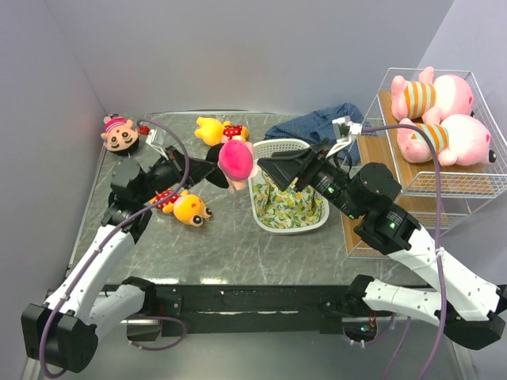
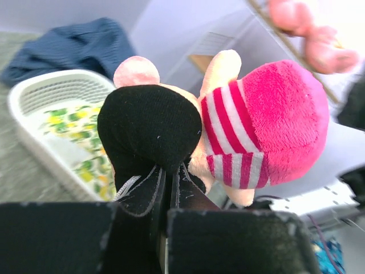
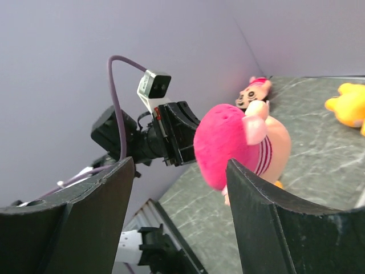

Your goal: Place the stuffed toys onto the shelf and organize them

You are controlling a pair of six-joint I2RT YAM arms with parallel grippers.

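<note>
Left gripper [image 2: 168, 185] pinches the black plush lobe of the pink-capped, striped stuffed doll [image 2: 256, 125], aloft over the grey surface [image 1: 230, 245]. Light, squashy, floppy; my partly open, empty right gripper [image 3: 175, 171] should, I judge, take its body.

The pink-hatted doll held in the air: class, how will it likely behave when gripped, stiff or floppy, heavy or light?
Probably squashy: the doll is fuzzy plush, its black part bulging above the shut fingers of the left gripper. Likely light: that small pinch holds it clear of the table. It may sag, held by one end only.
</note>
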